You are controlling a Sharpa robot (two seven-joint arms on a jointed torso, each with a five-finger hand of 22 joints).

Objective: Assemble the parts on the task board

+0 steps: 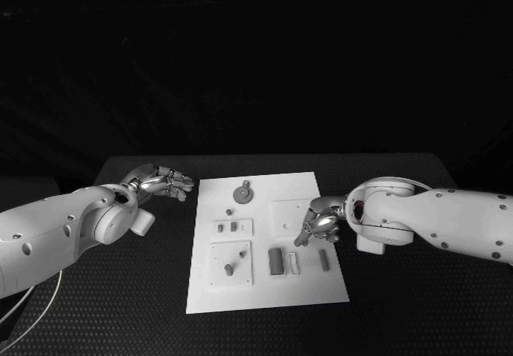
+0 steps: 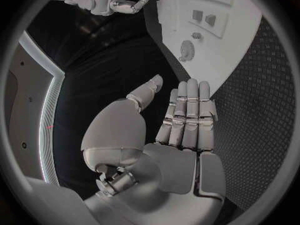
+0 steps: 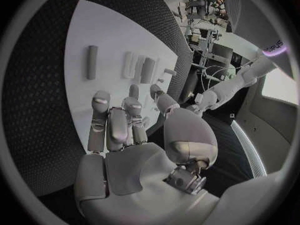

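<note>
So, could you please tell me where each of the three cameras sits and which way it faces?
Head view: on the robot's head, looking down at the task board on the black table; both white arms show.
Left wrist view: behind the left robot hand, facing the board's edge.
Right wrist view: behind the right robot hand, facing the board.
Shared: all three show the board; the left wrist view also shows the right robot hand.

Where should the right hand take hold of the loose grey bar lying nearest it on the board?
Probably across the long sides of the grey bar, from above: it lies flat and apart from its neighbours on the task board, with the right hand just beyond its far end.
</note>
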